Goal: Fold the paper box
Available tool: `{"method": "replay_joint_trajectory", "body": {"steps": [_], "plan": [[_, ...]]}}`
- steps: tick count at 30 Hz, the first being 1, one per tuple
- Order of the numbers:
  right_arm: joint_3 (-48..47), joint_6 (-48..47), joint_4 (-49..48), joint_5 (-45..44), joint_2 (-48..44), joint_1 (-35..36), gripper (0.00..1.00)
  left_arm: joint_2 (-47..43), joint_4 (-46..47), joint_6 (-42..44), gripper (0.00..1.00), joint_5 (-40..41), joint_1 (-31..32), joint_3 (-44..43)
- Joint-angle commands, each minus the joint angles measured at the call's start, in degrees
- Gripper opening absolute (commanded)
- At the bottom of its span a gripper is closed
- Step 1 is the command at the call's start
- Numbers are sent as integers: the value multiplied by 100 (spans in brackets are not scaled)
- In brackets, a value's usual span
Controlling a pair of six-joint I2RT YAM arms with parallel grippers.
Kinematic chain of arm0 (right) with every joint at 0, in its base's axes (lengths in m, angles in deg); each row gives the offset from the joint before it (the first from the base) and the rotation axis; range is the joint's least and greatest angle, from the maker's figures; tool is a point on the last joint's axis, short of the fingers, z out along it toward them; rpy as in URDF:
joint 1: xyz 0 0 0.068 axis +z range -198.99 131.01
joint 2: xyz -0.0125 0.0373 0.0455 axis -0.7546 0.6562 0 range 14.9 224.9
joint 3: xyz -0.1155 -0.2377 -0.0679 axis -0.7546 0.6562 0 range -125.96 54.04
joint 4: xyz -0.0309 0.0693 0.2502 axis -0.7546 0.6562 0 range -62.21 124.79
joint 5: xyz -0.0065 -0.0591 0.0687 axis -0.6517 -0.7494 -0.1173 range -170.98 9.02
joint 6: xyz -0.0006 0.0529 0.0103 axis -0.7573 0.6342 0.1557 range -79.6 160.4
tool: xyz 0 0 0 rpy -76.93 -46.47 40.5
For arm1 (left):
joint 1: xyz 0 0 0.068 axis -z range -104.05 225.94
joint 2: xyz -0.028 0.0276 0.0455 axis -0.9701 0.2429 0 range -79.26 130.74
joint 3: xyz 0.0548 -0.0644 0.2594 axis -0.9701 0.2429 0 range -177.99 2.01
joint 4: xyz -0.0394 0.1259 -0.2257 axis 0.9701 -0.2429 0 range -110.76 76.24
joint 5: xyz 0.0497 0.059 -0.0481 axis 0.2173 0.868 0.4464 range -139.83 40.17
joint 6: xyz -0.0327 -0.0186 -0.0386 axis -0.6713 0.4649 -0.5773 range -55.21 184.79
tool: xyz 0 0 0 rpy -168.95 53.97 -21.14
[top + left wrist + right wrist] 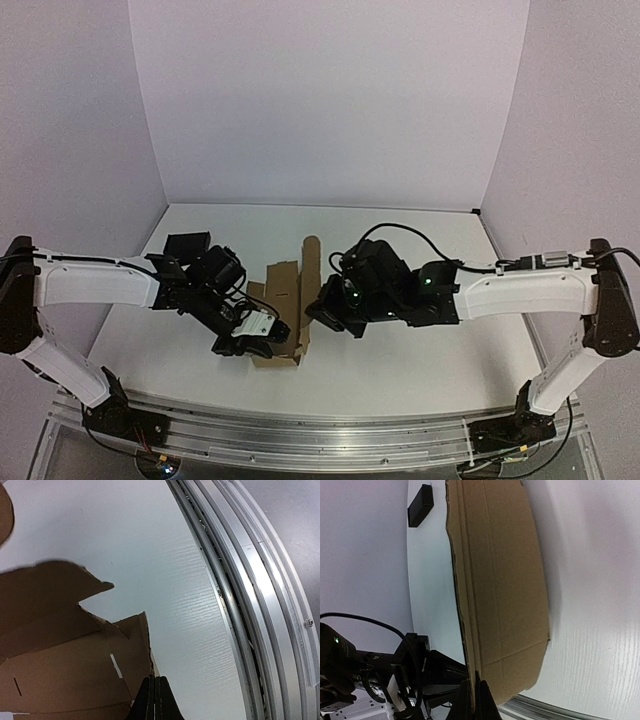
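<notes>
At the table's (420, 372) centre the paper box (287, 300) stands half folded, one flap rising toward 12 o'clock. At its 8 o'clock corner the left gripper (243, 346) has its jaws pressed together. At 3 o'clock the right gripper (318, 318) has its jaws clamped on a panel edge.

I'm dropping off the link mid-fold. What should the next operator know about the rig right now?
Left gripper: fingers shut at the near edge of the paper box, seemingly pinching it.
Right gripper: fingers shut on the edge of a raised panel of the box.
The box stands between the two grippers, partly folded. The black block lies apart, far left.
Done: some panels are raised.
Left: fold in the loose flaps and close the box.
</notes>
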Motion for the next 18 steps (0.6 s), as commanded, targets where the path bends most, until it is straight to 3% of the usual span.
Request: {"method": "replay_joint_trajectory", "body": {"steps": [1,12,16,18], "plan": [[-708,-755,346,323,449,275,0,43,198,-278,0,-343,29,-301],[345,-505,-1213,965,-40,358,0,76,138,-969,0,-1006,-357,-313],[1206,11,-2799,1370,-30,359,0,259,118,-1492,0,-1172,-459,-403],[1404,114,-3136,1493,-21,365,0,400,-18,-1748,0,-1326,-525,-501]]}}
